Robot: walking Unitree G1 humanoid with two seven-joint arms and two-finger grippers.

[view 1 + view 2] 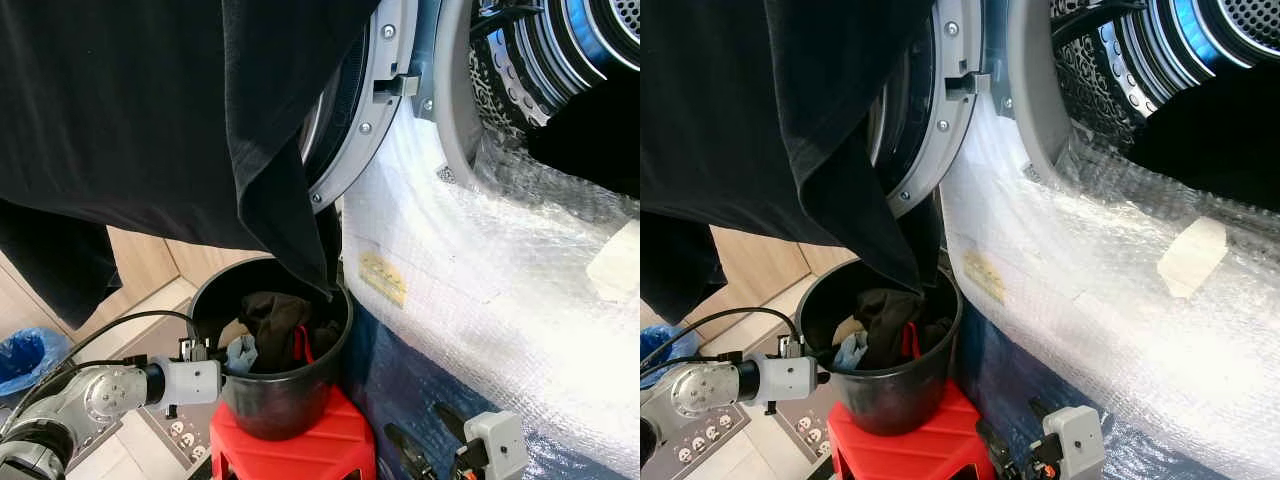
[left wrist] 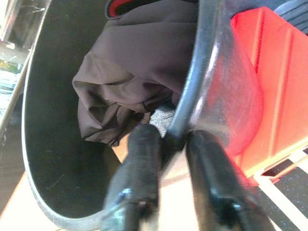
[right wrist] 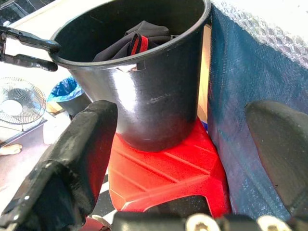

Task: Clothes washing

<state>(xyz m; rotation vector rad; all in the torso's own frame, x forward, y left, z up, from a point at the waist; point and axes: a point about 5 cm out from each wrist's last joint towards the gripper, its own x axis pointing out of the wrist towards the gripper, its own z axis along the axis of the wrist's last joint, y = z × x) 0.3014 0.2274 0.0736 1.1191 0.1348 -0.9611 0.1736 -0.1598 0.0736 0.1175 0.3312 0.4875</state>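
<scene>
A black bucket (image 1: pixel 285 395) stands on a red stool (image 1: pixel 300 445) and holds dark clothes (image 1: pixel 275 325) with a red strip. My left gripper (image 2: pixel 171 137) is shut on the bucket's left rim, one finger inside and one outside. A large black garment (image 1: pixel 150 120) hangs across the upper view, and its point dangles above the bucket. The washing machine's round door (image 1: pixel 365 110) stands open beside the drum (image 1: pixel 560 50). My right gripper (image 3: pixel 185 115) is open and low, right of the stool, facing the bucket with nothing between its fingers.
Bubble wrap (image 1: pixel 500 290) covers the washer's front to the right of the bucket. A blue bag (image 1: pixel 25 355) lines a bin at far left, and a patterned floor mat lies under my left arm. A fan (image 3: pixel 19 101) stands beyond the bucket.
</scene>
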